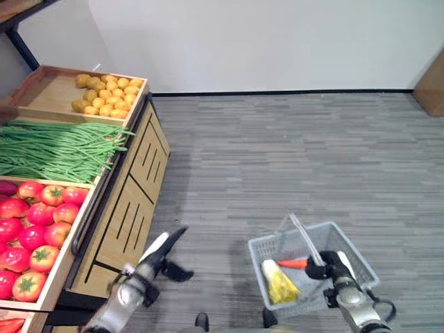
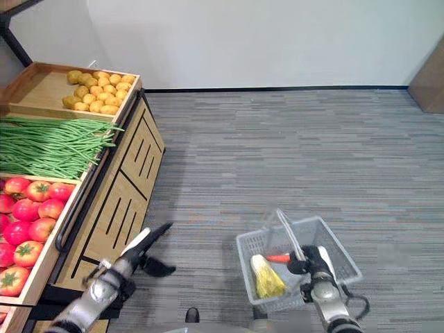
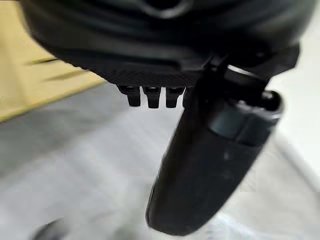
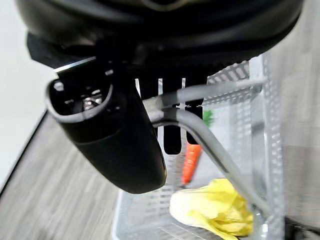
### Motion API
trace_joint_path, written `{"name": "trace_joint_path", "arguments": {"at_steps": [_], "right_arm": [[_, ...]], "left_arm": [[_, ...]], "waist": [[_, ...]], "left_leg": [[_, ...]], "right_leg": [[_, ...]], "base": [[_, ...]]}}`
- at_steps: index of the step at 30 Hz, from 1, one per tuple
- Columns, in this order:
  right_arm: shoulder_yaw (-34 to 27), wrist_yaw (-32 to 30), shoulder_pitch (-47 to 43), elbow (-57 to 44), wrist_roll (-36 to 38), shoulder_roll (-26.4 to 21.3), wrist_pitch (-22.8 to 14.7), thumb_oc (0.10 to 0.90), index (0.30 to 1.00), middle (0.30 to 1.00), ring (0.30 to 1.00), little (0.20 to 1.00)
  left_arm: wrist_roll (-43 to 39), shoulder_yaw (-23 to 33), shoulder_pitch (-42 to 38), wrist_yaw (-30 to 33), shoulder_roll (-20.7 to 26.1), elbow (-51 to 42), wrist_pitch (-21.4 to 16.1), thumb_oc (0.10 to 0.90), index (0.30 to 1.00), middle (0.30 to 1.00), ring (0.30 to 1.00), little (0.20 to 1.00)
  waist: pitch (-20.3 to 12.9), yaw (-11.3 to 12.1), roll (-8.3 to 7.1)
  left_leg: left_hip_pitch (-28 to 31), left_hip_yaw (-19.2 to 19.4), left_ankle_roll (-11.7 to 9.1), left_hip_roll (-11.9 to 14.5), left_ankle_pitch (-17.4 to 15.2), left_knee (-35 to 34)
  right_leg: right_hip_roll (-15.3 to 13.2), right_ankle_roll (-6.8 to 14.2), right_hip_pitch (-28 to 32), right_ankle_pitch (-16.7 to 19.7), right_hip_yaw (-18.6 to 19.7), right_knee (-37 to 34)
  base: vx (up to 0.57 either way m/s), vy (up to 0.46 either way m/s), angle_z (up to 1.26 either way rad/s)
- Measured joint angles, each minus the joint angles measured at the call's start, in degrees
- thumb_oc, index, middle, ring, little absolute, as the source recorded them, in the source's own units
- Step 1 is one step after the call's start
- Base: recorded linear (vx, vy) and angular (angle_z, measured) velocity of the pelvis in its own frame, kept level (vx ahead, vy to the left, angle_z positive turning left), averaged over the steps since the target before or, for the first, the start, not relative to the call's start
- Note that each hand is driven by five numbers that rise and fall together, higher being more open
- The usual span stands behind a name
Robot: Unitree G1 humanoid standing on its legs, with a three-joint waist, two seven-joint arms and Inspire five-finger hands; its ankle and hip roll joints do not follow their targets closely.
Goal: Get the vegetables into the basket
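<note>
1. Vegetables are seen in the left eye view inside the grey basket [image 1: 347,244], which is carried above the carpet [image 1: 291,152] by the right hand [image 1: 334,267], curled round its handle [image 1: 303,236]; a carrot [image 1: 294,263] and a yellow leafy cabbage [image 1: 279,283] lie in it, just beside each other; the left hand [image 1: 161,253] is held free with fingers straight, beside the wooden stand [image 1: 128,208].
2. Tomatoes [image 2: 31,208], green beans [image 2: 48,146] and potatoes [image 2: 97,90] are shown in the right eye view on the stand's trays.
3. Straight fingers and an empty palm are shown in the left wrist view; the thumb [image 3: 210,165] is spread apart from them.
4. Fingers are seen in the right wrist view clamped over the grey handle; the carrot and cabbage are seen below, within the basket's mesh wall.
</note>
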Motion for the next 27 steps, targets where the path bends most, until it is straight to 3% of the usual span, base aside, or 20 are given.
{"name": "trace_joint_path", "arguments": {"at_steps": [3, 5, 9, 12, 14, 15, 17, 18, 19, 20, 21, 23, 25, 27], "right_arm": [[-2.21, 0.27, 1.51, 7.52, 0.11, 0.22, -1.95, 0.4, 0.3, 0.3, 0.3, 0.3], [-3.99, 0.27, 2.16, 13.28, 0.16, 0.26, -2.17, 0.4, 0.3, 0.3, 0.3, 0.3], [-4.41, 0.67, 4.64, 13.05, 0.1, 0.39, -1.59, 0.4, 0.3, 0.3, 0.3, 0.3], [-2.99, 1.46, 6.36, 8.1, 0.03, 0.44, -1.49, 0.4, 0.3, 0.3, 0.3, 0.3], [-1.16, 1.67, 5.19, 5.96, 0.0, 0.45, -1.9, 0.4, 0.3, 0.3, 0.3, 0.3], [-0.79, 1.71, 4.08, 6.31, -0.02, 0.46, -1.94, 0.4, 0.3, 0.3, 0.3, 0.3], [-1.2, 1.6, -0.14, 8.48, 0.09, 0.43, -2.0, 0.4, 0.3, 0.3, 0.3, 0.3], [-1.29, 1.5, -2.66, 8.24, 0.08, 0.72, -2.61, 0.4, 0.3, 0.3, 0.3, 0.3], [-1.52, 1.44, -2.7, 7.86, 0.08, 0.48, -3.41, 0.4, 0.3, 0.3, 0.3, 0.3], [-1.54, 1.28, -2.42, 6.97, 0.14, 0.51, -3.56, 0.4, 0.3, 0.3, 0.3, 0.3], [-1.67, 0.92, -2.29, 6.96, 0.18, 0.52, -3.75, 0.4, 0.3, 0.3, 0.3, 0.3], [-1.68, 0.54, -1.55, 7.07, 0.27, 0.64, -3.64, 0.4, 0.3, 0.3, 0.3, 0.3], [-1.76, 0.61, -0.77, 8.43, 0.25, 0.68, -2.92, 0.4, 0.3, 0.3, 0.3, 0.3], [-2.6, 0.64, 0.01, 8.49, 0.24, 0.85, -2.85, 0.4, 0.3, 0.3, 0.3, 0.3]], "left_arm": [[3.01, 1.77, 2.28, 0.54, -6.45, 24.82, -0.37, 0.9, 1.0, 1.0, 1.0, 1.0], [7.34, 3.6, 2.6, 1.2, -11.05, 36.03, 1.95, 0.9, 1.0, 1.0, 1.0, 1.0], [9.05, 8.83, 5.57, 3.25, -13.48, 34.75, 2.77, 0.9, 1.0, 1.0, 1.0, 1.0], [6.71, 12.26, 3.19, 5.53, -13.6, 31.25, 3.87, 0.9, 1.0, 1.0, 1.0, 1.0], [2.8, 12.45, -0.74, 6.73, -13.3, 29.87, 3.46, 0.9, 1.0, 1.0, 1.0, 1.0], [1.58, 11.76, -1.38, 6.74, -13.47, 29.31, 3.52, 0.9, 1.0, 1.0, 1.0, 1.0], [0.26, 11.6, -4.27, 7.69, -13.59, 29.16, 3.33, 0.9, 1.0, 1.0, 1.0, 1.0], [-1.11, 11.98, -5.11, 7.24, -13.88, 32.63, 5.12, 0.9, 1.0, 1.0, 1.0, 1.0], [-1.14, 11.98, -4.99, 7.21, -14.18, 34.12, 5.78, 0.9, 1.0, 1.0, 1.0, 1.0], [-1.18, 12.11, -4.16, 7.53, -13.97, 34.21, 6.01, 0.9, 1.0, 1.0, 1.0, 1.0], [-1.16, 12.06, -3.71, 7.82, -14.09, 33.98, 6.0, 0.9, 1.0, 1.0, 1.0, 1.0], [-1.0, 11.46, -3.35, 7.63, -14.07, 32.36, 5.77, 0.9, 1.0, 1.0, 1.0, 1.0], [0.05, 9.62, -2.81, 7.62, -13.97, 32.09, 5.79, 0.9, 1.0, 1.0, 1.0, 1.0], [0.04, 9.63, -2.66, 7.55, -13.87, 32.2, 5.72, 0.9, 1.0, 1.0, 1.0, 1.0]], "waist": [[-1.83, 0.21, 0.21], [-3.1, 0.1, 0.06], [-3.29, 0.37, -0.33], [-3.14, 0.29, -0.24], [-0.86, 1.18, 0.14], [-0.21, 2.43, 1.14], [2.85, 5.1, 1.54], [4.53, 5.95, -2.76], [4.51, 5.66, -3.25], [4.27, 4.7, -4.49], [4.17, 3.21, -4.43], [4.06, 1.41, -4.46], [3.46, 1.18, -3.45], [3.01, 1.36, -2.73]], "left_leg": [[-0.72, -0.15, 0.21, -0.15, -0.41, 0.0], [-1.1, 0.05, 0.37, -0.12, -0.72, 0.0], [-1.37, -0.17, 0.32, 0.2, -0.86, 0.01], [-2.68, -1.76, -0.46, 0.8, -0.28, 1.32], [-4.61, -4.41, -0.76, 2.07, -0.28, 3.71], [-6.57, -5.94, -1.63, 3.42, 0.33, 4.77], [-11.41, -11.31, -7.76, 5.18, 5.39, 5.85], [-13.38, -5.87, -6.51, 2.07, 7.19, 9.89], [-13.02, -3.81, -5.14, 1.62, 3.45, 12.88], [-11.87, 3.73, -4.07, 1.93, -0.82, 16.1], [-11.09, 7.59, -2.77, 2.93, -4.02, 18.1], [-7.65, 7.25, -2.35, 1.87, -5.94, 13.81], [-1.33, 4.76, 0.53, -0.85, -7.16, 4.84], [1.48, 3.62, 2.92, -2.38, -6.16, 1.13]], "right_leg": [[-0.18, 0.1, -0.8, -0.83, -0.26, 0.01], [-0.12, 0.04, -1.38, -1.13, -0.07, 0.02], [0.13, -0.14, -1.53, -1.23, -0.22, 0.24], [1.2, -0.05, -2.6, -2.09, -1.45, 3.2], [2.3, -1.35, -4.23, -4.21, -3.84, 7.25], [3.7, -2.32, -4.85, -4.38, -6.45, 8.68], [4.82, -6.51, -10.66, -9.2, -13.03, 17.88], [1.13, -9.82, -11.13, -8.37, -14.23, 16.41], [0.77, -9.92, -9.54, -8.28, -14.24, 13.19], [-0.64, -8.72, -8.21, -3.45, -16.99, 8.83], [-0.55, -7.71, -6.88, -1.6, -19.24, 6.03], [0.24, -6.1, -6.83, -0.53, -19.21, 3.24], [2.08, -4.6, -7.88, 1.18, -17.38, 2.75], [3.33, -5.02, -8.94, 2.73, -17.19, 3.68]], "base": [[-0.01, -0.026, 0.06], [0.02, -0.036, -0.04], [0.01, -0.09, 0.0], [-0.07, -0.185, 0.23], [-0.1, -0.262, 0.55], [-0.15, -0.241, 0.8], [-0.13, -0.055, 1.41], [-0.16, 0.11, 1.21], [-0.12, 0.153, 0.77], [-0.05, 0.189, 0.57], [0.03, 0.174, 0.87], [0.05, 0.212, 0.8], [0.04, 0.281, 0.44], [0.02, 0.239, 0.22]]}}
